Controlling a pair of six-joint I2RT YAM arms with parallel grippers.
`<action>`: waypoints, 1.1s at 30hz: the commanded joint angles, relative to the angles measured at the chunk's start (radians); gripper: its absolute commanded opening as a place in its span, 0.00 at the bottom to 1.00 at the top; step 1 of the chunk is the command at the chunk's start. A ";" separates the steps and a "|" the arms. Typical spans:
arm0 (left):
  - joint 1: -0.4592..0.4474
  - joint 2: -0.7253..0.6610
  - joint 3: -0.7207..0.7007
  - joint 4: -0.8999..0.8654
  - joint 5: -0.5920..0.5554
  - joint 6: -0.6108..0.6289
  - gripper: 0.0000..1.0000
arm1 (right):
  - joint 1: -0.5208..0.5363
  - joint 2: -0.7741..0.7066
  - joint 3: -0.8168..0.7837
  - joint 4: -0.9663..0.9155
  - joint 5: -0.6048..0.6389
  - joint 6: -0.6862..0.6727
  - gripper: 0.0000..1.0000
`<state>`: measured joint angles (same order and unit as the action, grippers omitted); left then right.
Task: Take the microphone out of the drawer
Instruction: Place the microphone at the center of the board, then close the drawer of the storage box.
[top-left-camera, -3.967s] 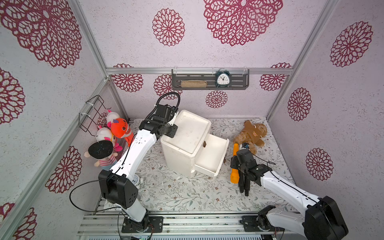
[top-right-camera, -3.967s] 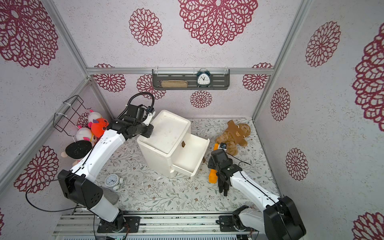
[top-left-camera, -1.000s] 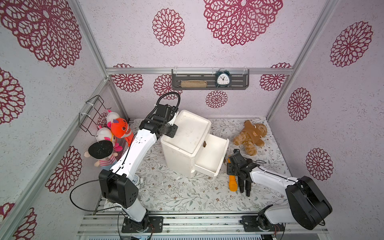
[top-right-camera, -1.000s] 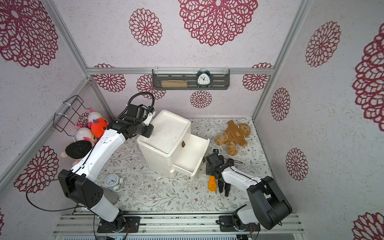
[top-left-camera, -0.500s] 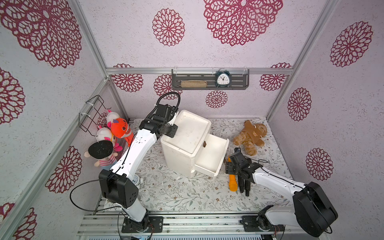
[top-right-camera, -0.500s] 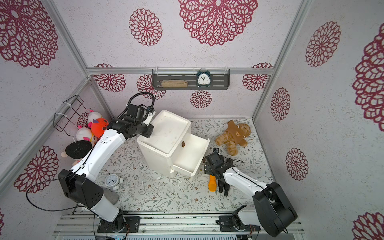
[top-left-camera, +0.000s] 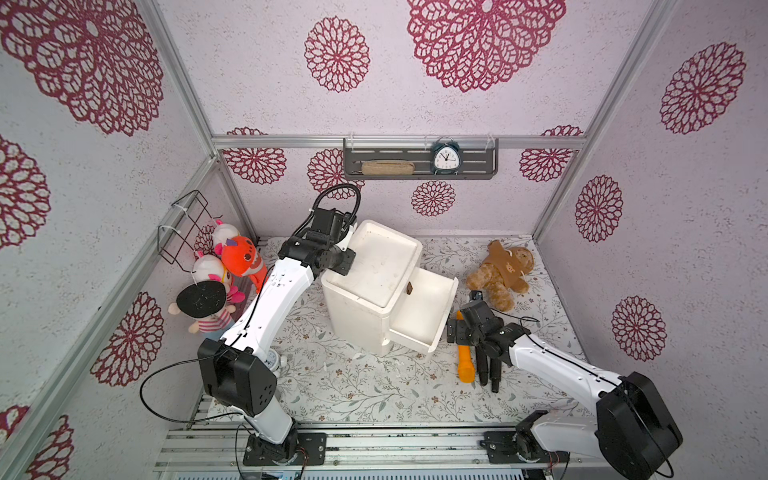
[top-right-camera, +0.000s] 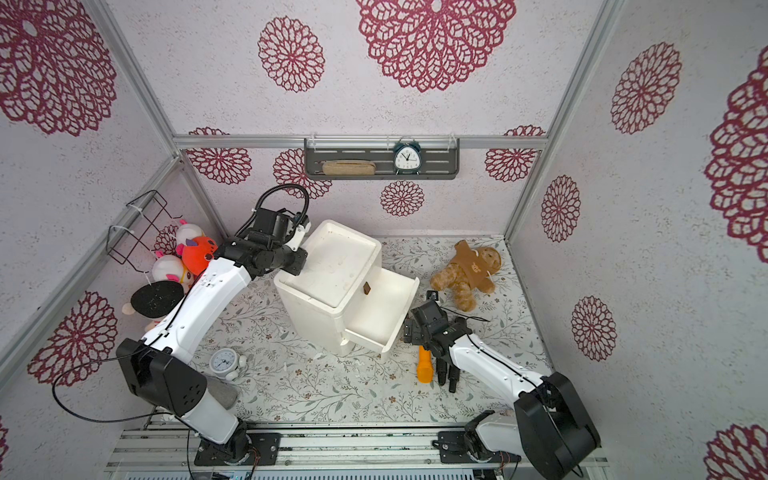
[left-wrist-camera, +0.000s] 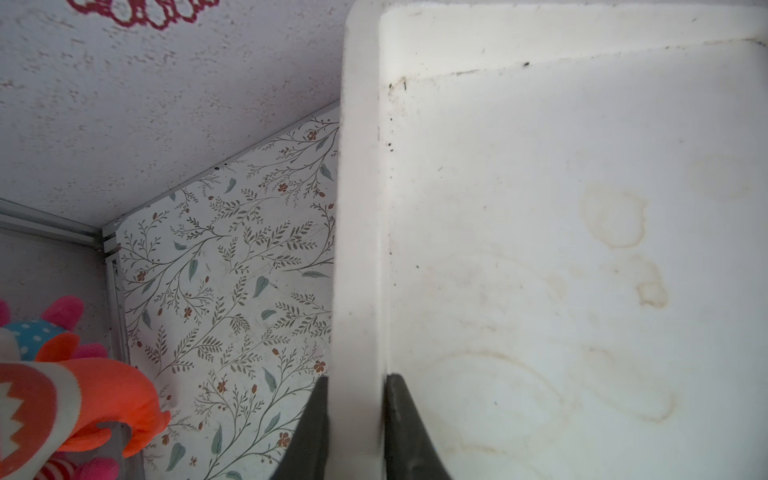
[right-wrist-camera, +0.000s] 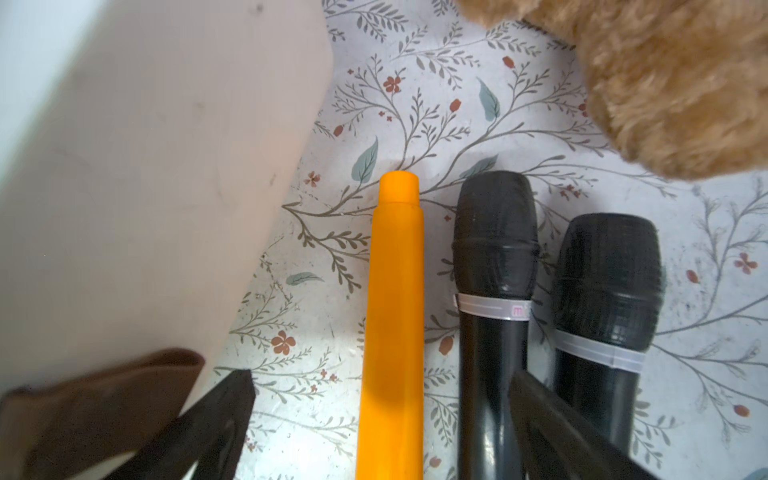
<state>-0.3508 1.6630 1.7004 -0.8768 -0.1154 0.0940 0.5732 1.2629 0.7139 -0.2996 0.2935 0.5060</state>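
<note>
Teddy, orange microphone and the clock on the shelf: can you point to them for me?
Teddy (top-left-camera: 505, 266): in a top view, on its brown shirt.
Orange microphone (right-wrist-camera: 392, 316): in the right wrist view, on the middle of its handle.
Shelf clock (top-left-camera: 445, 158): in a top view, on its white face.

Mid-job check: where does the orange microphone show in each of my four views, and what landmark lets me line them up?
In a top view: orange microphone lies right of centre, in the lower half.
In a top view: the orange microphone lies just right of centre, in the lower half.
Left wrist: not in it.
Right wrist: mid-picture, running down to the bottom edge.
Shared landmark: white drawer unit, in all four.
</note>
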 joint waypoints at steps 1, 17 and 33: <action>-0.013 0.064 -0.034 -0.064 -0.041 0.037 0.01 | 0.005 -0.002 0.054 0.026 0.010 -0.035 0.99; -0.025 0.066 -0.040 -0.061 -0.026 0.037 0.01 | 0.033 0.121 0.166 0.111 -0.039 -0.044 0.99; -0.030 0.069 -0.040 -0.061 -0.024 0.039 0.01 | 0.099 0.339 0.338 0.190 -0.120 -0.003 0.99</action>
<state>-0.3531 1.6630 1.7004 -0.8761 -0.1150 0.0929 0.6605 1.5887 1.0084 -0.1707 0.2169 0.4770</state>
